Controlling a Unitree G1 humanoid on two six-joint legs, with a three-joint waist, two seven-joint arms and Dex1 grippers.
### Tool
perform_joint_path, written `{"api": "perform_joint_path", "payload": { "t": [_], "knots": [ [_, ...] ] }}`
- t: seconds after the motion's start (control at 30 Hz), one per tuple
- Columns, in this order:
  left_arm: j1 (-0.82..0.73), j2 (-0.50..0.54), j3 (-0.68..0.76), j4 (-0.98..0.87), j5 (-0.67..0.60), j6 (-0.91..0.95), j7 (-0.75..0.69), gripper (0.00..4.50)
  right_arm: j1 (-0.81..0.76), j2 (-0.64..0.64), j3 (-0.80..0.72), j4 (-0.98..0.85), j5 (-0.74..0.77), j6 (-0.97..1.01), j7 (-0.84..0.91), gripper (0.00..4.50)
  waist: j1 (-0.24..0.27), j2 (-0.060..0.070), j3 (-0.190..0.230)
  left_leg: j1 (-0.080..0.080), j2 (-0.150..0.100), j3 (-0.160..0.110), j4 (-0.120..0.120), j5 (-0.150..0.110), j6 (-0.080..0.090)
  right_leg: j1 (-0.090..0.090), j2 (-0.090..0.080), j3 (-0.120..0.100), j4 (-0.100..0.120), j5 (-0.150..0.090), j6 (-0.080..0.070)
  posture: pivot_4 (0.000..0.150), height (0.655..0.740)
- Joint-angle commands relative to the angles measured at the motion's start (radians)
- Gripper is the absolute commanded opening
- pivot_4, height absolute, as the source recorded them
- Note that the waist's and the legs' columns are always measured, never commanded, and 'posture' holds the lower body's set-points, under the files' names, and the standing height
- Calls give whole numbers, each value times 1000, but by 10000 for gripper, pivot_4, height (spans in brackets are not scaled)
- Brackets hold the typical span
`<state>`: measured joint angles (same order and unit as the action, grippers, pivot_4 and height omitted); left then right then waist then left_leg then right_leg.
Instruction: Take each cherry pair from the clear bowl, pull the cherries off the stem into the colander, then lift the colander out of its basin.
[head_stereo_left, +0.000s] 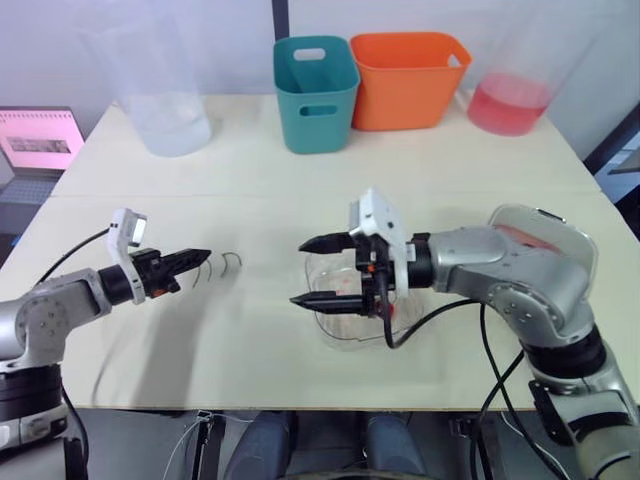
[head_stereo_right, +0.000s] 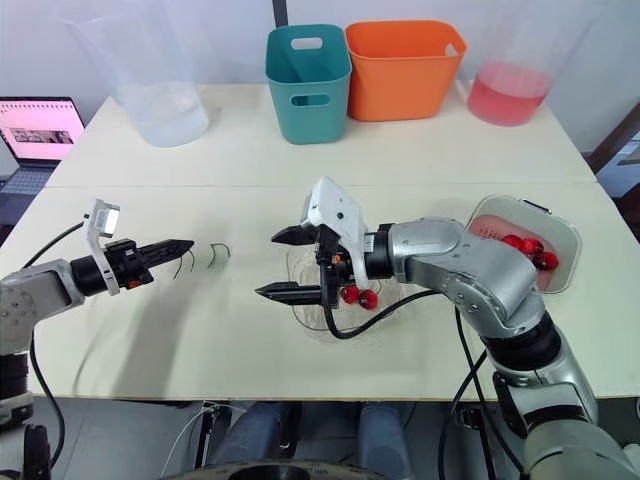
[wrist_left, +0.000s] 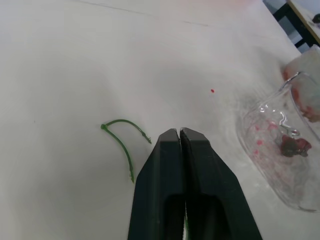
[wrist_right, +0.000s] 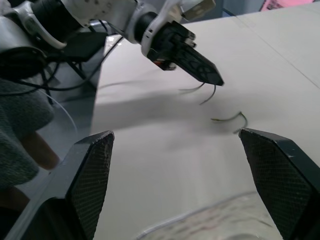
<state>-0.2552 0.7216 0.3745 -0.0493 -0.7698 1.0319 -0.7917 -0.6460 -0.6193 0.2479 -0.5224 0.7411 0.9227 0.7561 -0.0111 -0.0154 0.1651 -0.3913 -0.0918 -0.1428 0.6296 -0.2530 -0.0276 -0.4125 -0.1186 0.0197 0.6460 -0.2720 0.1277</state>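
The clear bowl (head_stereo_right: 318, 322) sits at mid-table with a pair of red cherries (head_stereo_right: 358, 296) in it. My right gripper (head_stereo_right: 267, 264) hovers open over the bowl's left rim, with nothing between its fingers (wrist_right: 92, 170). To the right stands the white colander in its basin (head_stereo_right: 482, 215), holding several loose cherries (head_stereo_right: 525, 248). My left gripper (head_stereo_right: 185, 245) is on the left, low over the table, pointing toward the bowl. It is shut on a thin cherry stem (wrist_right: 207, 95) that dangles from its tip. Another bare green stem (wrist_left: 122, 142) lies on the table just beyond it.
Along the back edge stand a teal bin (head_stereo_left: 316, 90), an orange bin (head_stereo_left: 408, 78), a clear pitcher of water (head_stereo_left: 165, 110) and a clear container of pink liquid (head_stereo_left: 510, 100). A laptop (head_stereo_left: 40, 140) sits off the table's left side.
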Motion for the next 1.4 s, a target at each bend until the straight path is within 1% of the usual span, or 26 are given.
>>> {"api": "perform_joint_path", "payload": {
  "t": [0.03,0.13,0.17,0.27,0.33,0.43,0.47,0.53,0.6,0.67,0.7,0.8,0.87,0.93,0.97,1.07,1.13,1.17,1.3,1.4],
  "knots": [
    [9,13,18,-9,6,-36,-2,18934,4,-13,-9,-1,-38,-35,22,43755,-2,0,0,0,0,0,0,0,0,0,0,0,0,0,0,1500,7400],
    [10,28,28,-9,0,-44,-9,35968,11,-22,-17,6,-54,-37,29,43755,-5,0,0,0,1,0,-1,0,0,-1,0,0,1,0,0,1500,7400],
    [9,38,33,-14,-3,-48,-18,40066,15,-26,-23,6,-60,-37,28,43755,-5,0,0,0,1,1,-1,0,0,-1,0,0,1,0,0,1500,7400],
    [-5,78,47,-22,2,-81,-44,40066,26,-56,-47,3,-77,-22,18,43755,-3,0,0,0,1,1,-1,0,0,-1,0,0,1,0,0,1500,7400],
    [-22,115,44,-36,6,-107,-67,40066,38,-86,-99,11,-62,-9,23,43755,-1,0,0,0,1,1,-1,0,0,-1,0,0,0,0,0,1500,7400],
    [-9,187,-15,-118,62,-199,-131,40066,77,-134,-233,42,-15,14,22,43755,3,0,0,0,0,1,-1,0,0,0,0,0,-1,0,0,1500,7400],
    [9,220,-46,-155,93,-244,-169,40066,96,-166,-276,63,-20,7,33,43755,3,0,0,0,0,1,-1,0,0,0,-1,0,-1,0,0,1500,7400],
    [19,246,-69,-205,109,-300,-218,40066,129,-217,-362,124,-27,-4,45,43755,4,0,0,0,0,2,-2,0,0,1,-1,0,-3,0,0,1500,7400],
    [-9,250,-64,-217,78,-285,-228,40066,147,-253,-447,186,-16,-3,48,43755,3,1,0,0,0,2,-2,-1,1,1,-1,1,-3,0,0,1500,7400],
    [-59,259,-63,-229,20,-240,-248,40586,170,-297,-531,235,-2,-2,70,44378,1,1,0,0,1,2,-2,-1,1,1,-1,1,-3,0,-1,1500,7400],
    [-84,260,-67,-229,2,-226,-256,42888,186,-325,-551,242,-4,-3,87,44751,1,1,0,0,1,2,-2,-1,1,0,0,0,-3,0,-1,1500,7400],
    [-125,274,-99,-220,-25,-195,-298,42888,195,-380,-554,220,5,14,116,44751,-7,1,0,0,1,3,-3,-1,1,0,0,0,-3,0,-1,1500,7400],
    [-147,301,-166,-243,7,-211,-340,42888,131,-452,-441,165,-15,80,132,44751,-14,4,1,1,2,4,-3,-1,2,0,1,1,-2,0,0,1500,7400],
    [-169,322,-228,-273,31,-232,-378,42888,63,-498,-328,111,-50,81,173,44751,-18,6,2,1,2,5,-3,-1,2,-1,1,2,-1,0,0,1500,7400],
    [-178,327,-245,-283,34,-237,-389,42888,37,-509,-293,99,-53,85,190,44751,-19,6,2,1,2,5,-3,-1,2,-1,1,1,-1,0,0,1500,7400],
    [-227,326,-329,-359,56,-273,-443,42888,-115,-503,-81,26,-131,66,271,44751,-19,5,3,0,2,4,-3,-1,2,-1,1,0,-2,0,0,1500,7400],
    [-253,325,-376,-394,78,-298,-472,42888,-184,-487,65,-6,-215,58,303,44751,-18,5,3,0,2,4,-3,-1,2,0,1,0,-3,0,0,1500,7400],
    [-259,328,-393,-407,91,-312,-484,42888,-218,-457,116,-11,-221,108,290,44751,-18,5,2,0,2,4,-3,-1,2,0,1,0,-4,0,0,1500,7400],
    [-259,322,-415,-437,104,-324,-492,42888,-297,-331,249,-25,-238,233,254,44751,-11,5,2,0,2,4,-3,-1,2,0,1,0,-4,0,0,1500,7400],
    [-241,313,-424,-452,117,-333,-478,42888,-334,-282,343,6,-296,233,254,44751,-6,5,2,-1,2,3,-3,-1,1,-1,1,0,-4,0,0,1500,7400]
  ]
}}
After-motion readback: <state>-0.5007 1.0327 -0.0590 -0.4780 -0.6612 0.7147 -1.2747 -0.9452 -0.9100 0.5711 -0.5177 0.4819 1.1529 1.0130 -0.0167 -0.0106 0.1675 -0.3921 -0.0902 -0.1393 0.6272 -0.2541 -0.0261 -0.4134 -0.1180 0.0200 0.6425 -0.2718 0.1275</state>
